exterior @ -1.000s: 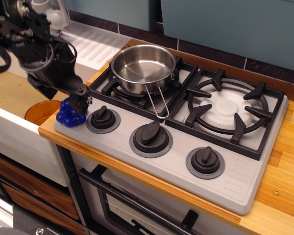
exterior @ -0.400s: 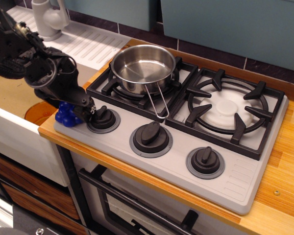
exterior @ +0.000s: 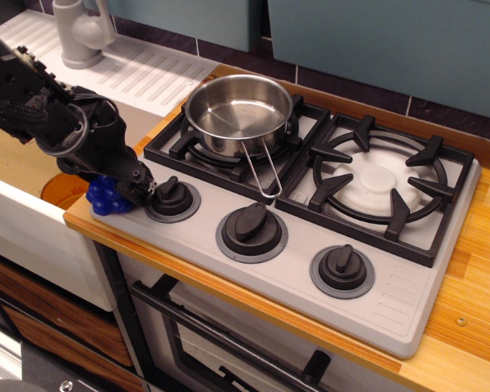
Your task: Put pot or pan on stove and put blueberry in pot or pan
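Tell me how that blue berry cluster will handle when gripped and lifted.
The blueberry looks glossy, so the gripper may slip on it. Its bumpy balls give uneven contact, so it could twist. It sits near the counter edge, so a nudge might knock it off.

Toy kitchen setup, lab-style mockup. Grey two-burner stove (exterior: 310, 220) with black grates and three knobs, set into a wooden counter (exterior: 465, 269). Oven door with a black handle (exterior: 229, 343) right below the stove. Left of the stove, a white sink (exterior: 33, 237) with ribbed drainboard (exterior: 147, 73) and faucet (exterior: 77, 33) (all plastic-looking). Behind the stove, dark tiles (exterior: 376, 94) under teal panels (exterior: 392, 41).
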Action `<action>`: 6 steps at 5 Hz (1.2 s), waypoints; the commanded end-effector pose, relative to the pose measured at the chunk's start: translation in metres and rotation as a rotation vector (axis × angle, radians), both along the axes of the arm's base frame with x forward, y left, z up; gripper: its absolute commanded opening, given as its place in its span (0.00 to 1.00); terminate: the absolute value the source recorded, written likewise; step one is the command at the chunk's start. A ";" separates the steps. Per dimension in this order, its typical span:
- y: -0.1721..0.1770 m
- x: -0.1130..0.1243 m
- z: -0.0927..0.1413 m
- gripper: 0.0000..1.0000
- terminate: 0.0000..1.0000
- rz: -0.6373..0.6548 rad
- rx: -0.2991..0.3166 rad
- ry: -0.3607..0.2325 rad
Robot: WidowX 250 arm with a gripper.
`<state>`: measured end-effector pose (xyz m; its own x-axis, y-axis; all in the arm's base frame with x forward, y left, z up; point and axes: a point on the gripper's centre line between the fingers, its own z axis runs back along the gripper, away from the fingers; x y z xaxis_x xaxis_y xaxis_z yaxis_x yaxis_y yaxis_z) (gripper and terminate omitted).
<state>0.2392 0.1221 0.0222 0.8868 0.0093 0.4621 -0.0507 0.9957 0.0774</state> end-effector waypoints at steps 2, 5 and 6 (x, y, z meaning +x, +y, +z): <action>-0.004 0.011 0.044 0.00 0.00 0.007 -0.034 0.012; -0.013 0.032 0.098 0.00 0.00 -0.009 -0.049 0.020; -0.025 0.050 0.106 0.00 0.00 0.010 -0.066 0.022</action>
<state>0.2806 0.0946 0.1137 0.9134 0.0596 0.4027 -0.0606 0.9981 -0.0101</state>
